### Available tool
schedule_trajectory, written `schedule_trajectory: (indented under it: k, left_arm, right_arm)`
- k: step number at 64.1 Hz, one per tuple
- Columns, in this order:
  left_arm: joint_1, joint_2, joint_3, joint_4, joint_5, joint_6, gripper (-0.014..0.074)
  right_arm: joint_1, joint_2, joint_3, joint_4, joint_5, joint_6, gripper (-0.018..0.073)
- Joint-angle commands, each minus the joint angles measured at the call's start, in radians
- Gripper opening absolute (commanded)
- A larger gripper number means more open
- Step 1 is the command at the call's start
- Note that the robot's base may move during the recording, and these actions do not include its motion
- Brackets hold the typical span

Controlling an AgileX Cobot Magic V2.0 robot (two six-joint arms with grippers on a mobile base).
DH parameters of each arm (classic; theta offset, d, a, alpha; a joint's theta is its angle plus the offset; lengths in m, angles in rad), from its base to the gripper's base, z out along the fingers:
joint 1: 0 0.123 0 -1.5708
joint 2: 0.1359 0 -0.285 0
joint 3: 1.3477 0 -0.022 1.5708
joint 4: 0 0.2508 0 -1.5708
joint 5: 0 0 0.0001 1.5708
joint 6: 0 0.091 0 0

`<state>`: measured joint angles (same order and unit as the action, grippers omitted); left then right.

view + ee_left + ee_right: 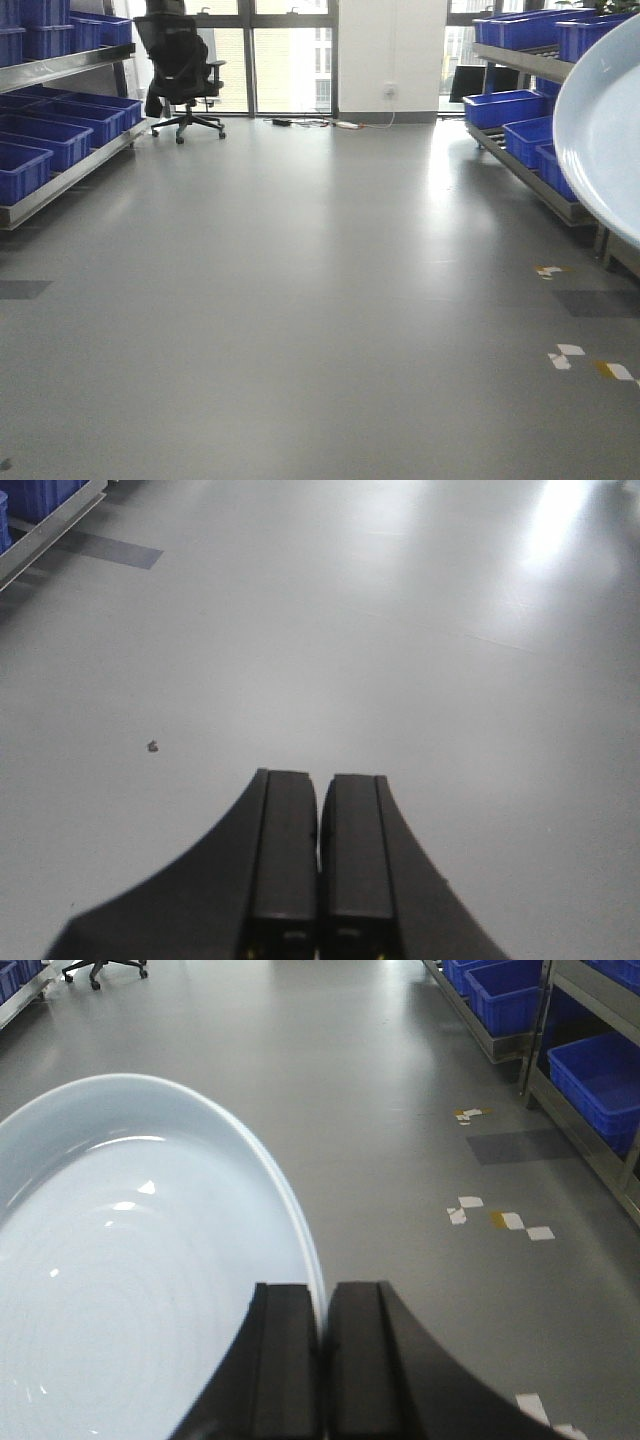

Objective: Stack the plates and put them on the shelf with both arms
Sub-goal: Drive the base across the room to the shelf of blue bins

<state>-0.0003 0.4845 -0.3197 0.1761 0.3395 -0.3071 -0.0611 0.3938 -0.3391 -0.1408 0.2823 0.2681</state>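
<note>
Right wrist-mounted: right claw (322,1360) pinches rim of glossy pale bluish-white round plate (130,1260) to its left; left claw (320,880) pressed together, empty; stacking, shelving undone.

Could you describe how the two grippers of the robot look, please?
Both the left gripper and the right gripper have two matte black fingers, flat and rectangular, that widen in a curve toward the base. Small yellow marks show low on the left one.

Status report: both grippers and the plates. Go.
Left gripper shut, empty, over floor. Right gripper shut on rim of one plate, held aloft. Second plate not in view. No obstacle seen nearby.
</note>
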Motion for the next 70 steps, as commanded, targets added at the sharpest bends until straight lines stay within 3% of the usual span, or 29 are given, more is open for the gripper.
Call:
schedule_trajectory:
  k: [1, 70]
  left_arm:
    - [0.001, 0.012, -0.031, -0.001, -0.079, -0.012, 0.0083]
    - [0.001, 0.012, -0.031, -0.001, -0.079, -0.012, 0.0083]
  right_arm:
    - [-0.007, 0.01, -0.032, -0.009, -0.092, -0.001, 0.0048]
    - [-0.007, 0.01, -0.032, -0.009, -0.091, -0.001, 0.0048]
